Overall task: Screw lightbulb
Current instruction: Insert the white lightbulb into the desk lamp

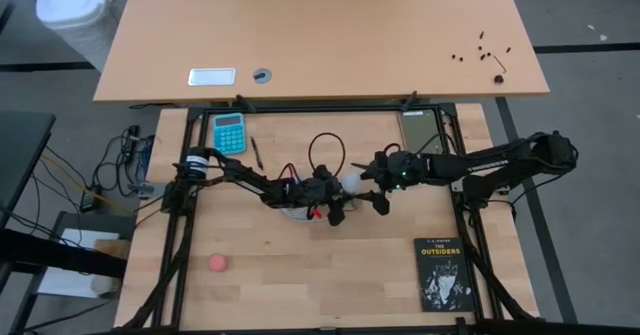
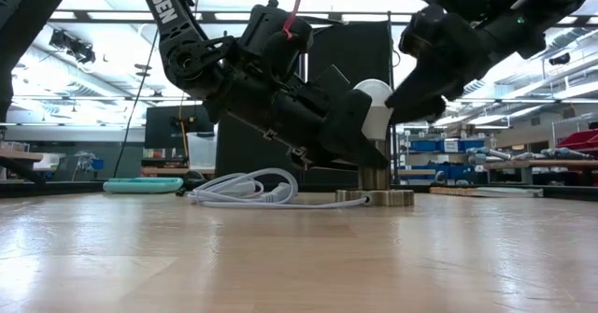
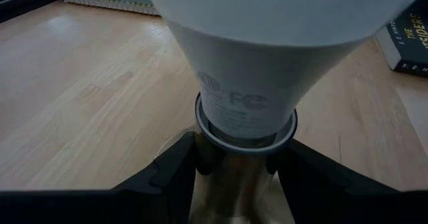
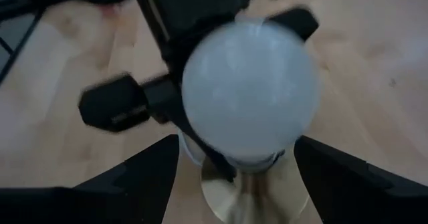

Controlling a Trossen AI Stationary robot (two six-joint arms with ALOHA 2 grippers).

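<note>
I have the left claw (image 3: 234, 184) clamped on the socket stem just under the lightbulb (image 3: 267, 57); right claw (image 4: 234, 177) straddles it, open. Bulb looks seated; tightening likely remains.

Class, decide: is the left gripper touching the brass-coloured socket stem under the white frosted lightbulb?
Touching. In the left wrist view, the left gripper's dark fingers press against both sides of the brass-coloured socket stem just below the white frosted lightbulb, with no gap showing.

Both arms are matte black and jointed, the left gripper (image 2: 360, 149) on an arm lettered in white with a red cable tie, the right gripper (image 1: 372, 187) on one showing a small green light.
</note>
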